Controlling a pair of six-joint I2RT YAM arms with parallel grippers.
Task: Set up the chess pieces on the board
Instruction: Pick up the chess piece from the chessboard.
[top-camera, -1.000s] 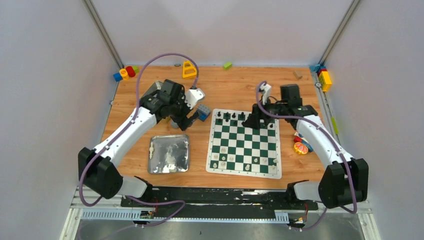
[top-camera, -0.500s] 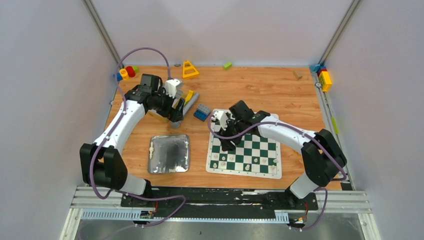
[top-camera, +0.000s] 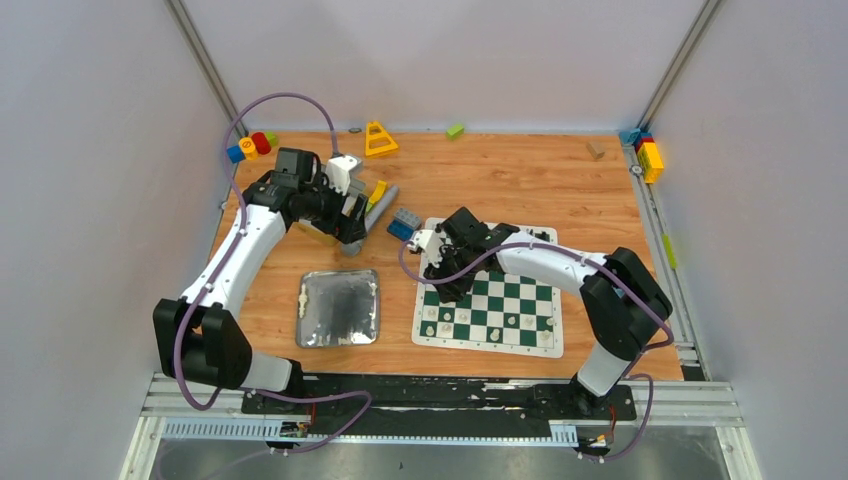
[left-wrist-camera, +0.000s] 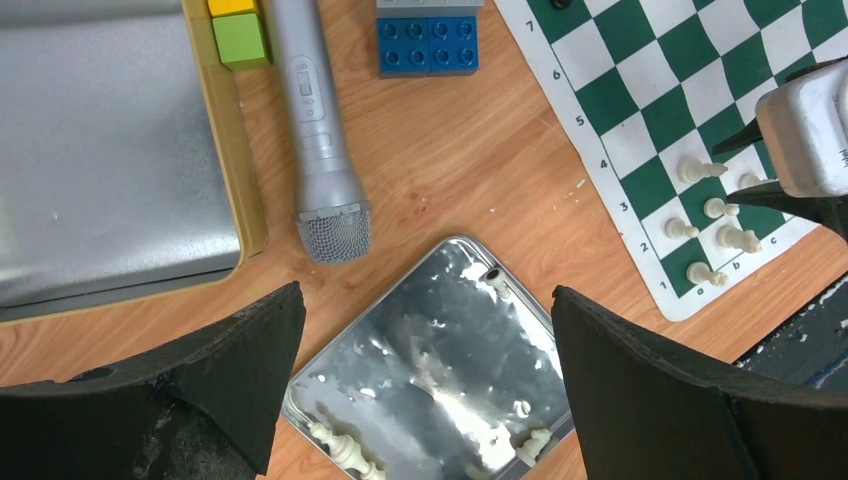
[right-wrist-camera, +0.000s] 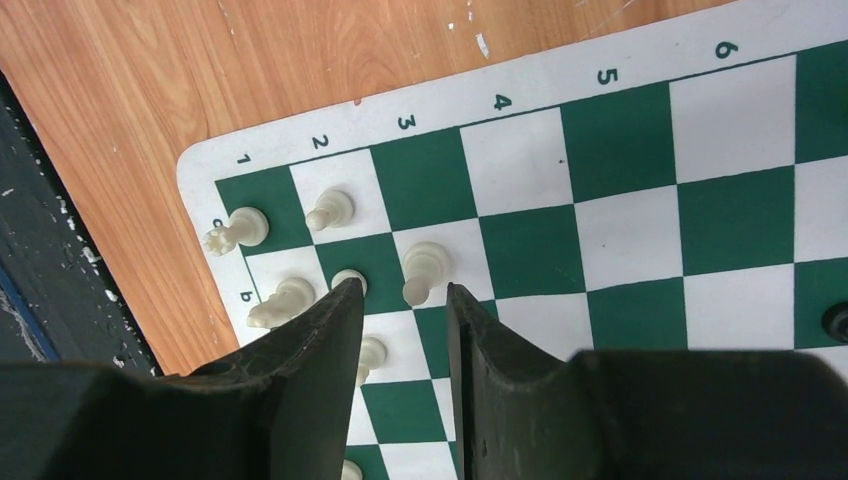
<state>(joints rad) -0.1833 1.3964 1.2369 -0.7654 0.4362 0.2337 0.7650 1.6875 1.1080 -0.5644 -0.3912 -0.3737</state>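
The green and white board (top-camera: 510, 296) lies right of centre. Several cream-white chess pieces (right-wrist-camera: 246, 228) stand on its near-left squares, also seen in the left wrist view (left-wrist-camera: 700, 170). My right gripper (right-wrist-camera: 403, 290) hovers low over them, jaws a little apart with nothing between, and a white pawn (right-wrist-camera: 424, 263) stands just past its tips. It is over the board's left side in the top view (top-camera: 447, 288). My left gripper (left-wrist-camera: 428, 293) is wide open and empty behind the silver tray (left-wrist-camera: 440, 340), which holds a few white pieces (left-wrist-camera: 335, 440).
A grey microphone (left-wrist-camera: 315, 120) and a blue block (left-wrist-camera: 428, 45) lie behind the tray, left of the board. A grey box with a yellow rim (left-wrist-camera: 100, 150) sits at the left. Coloured blocks (top-camera: 250, 145) lie along the back edge and the right wall (top-camera: 648, 155).
My right arm has swung from the board's far edge to its near-left squares. My left arm has pulled back toward the grey box.
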